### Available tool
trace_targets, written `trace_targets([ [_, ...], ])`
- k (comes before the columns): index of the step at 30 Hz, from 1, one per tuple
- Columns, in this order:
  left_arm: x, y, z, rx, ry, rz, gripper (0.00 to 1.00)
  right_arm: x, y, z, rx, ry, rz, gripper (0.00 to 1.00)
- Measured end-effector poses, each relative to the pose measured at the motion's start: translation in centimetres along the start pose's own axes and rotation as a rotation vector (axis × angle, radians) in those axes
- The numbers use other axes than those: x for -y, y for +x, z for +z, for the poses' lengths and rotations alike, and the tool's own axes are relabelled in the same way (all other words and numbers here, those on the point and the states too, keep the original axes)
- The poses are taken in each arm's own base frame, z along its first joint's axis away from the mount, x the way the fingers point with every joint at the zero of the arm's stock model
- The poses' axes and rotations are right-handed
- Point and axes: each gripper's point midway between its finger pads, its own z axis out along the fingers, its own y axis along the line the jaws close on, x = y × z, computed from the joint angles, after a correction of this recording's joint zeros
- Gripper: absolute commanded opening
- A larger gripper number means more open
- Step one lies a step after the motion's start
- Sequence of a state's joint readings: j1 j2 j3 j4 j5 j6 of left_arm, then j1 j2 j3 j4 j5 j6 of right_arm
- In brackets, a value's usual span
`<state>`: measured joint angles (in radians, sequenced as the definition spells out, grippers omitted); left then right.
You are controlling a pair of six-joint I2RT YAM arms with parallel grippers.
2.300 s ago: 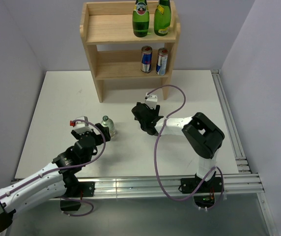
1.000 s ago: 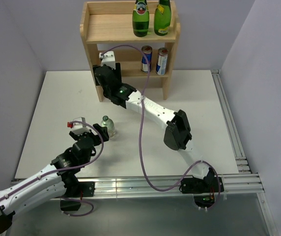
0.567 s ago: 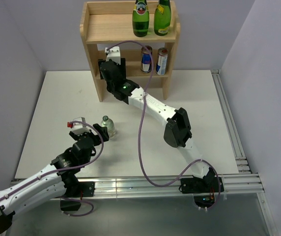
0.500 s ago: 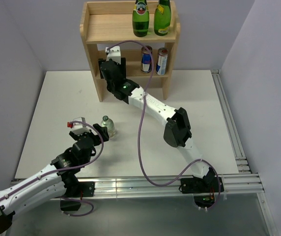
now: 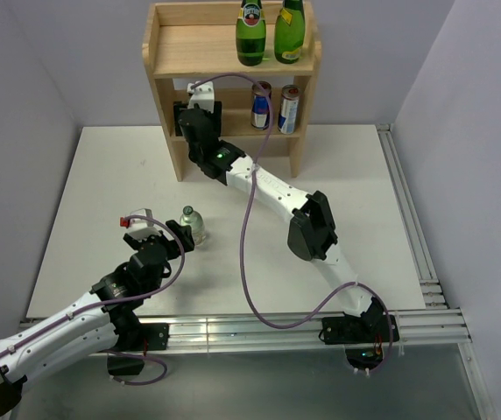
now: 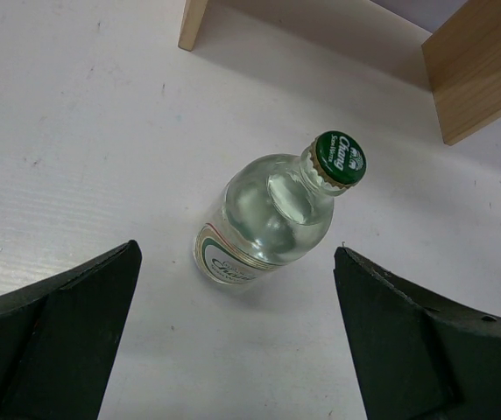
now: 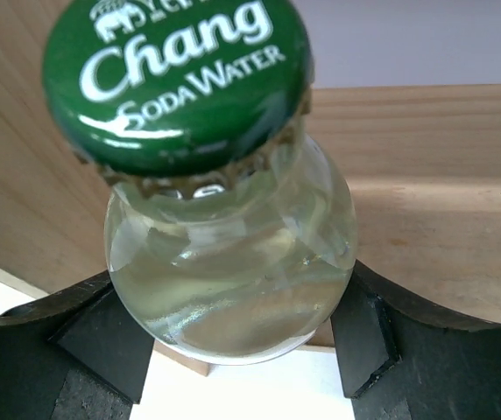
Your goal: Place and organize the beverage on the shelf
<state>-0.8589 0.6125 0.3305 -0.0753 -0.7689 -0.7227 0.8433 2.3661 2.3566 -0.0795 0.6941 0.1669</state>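
A light wooden shelf (image 5: 196, 52) stands at the back of the white surface (image 5: 102, 175). Two green glass bottles (image 5: 251, 39) (image 5: 289, 37) stand side by side on the right of its top tier. Two tall metal cans (image 5: 260, 106) (image 5: 289, 109) stand below them on the middle tier. Left of the cans, the right hand (image 5: 189, 114) grips a clear glass soda bottle (image 7: 229, 271). Near the front left, a second clear glass bottle (image 6: 268, 219) stands on the surface just before the left hand (image 6: 237, 346).

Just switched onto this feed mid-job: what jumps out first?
The right gripper, reaching far across to the shelf, is shut on a clear green-capped soda water bottle by the left end of the middle tier. Nearer the bases, the left gripper is wide open, facing a second bottle standing on the table. Two green bottles stand on the top tier.
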Motion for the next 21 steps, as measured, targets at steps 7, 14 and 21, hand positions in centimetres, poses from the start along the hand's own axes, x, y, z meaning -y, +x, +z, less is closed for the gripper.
trace_targets([
  [7,0.0,0.0,0.0,0.0,0.0,0.0,0.99,-0.47,-0.09,0.31,0.015,-0.01,0.026,0.43],
  [14,0.0,0.0,0.0,0.0,0.0,0.0,0.99,-0.55,-0.01,0.39,0.018,-0.01,0.036,0.72],
  [21,0.0,-0.01,0.0,0.0,0.0,0.0,0.99,-0.97,-0.36,0.65,0.042,-0.019,0.074,0.91],
])
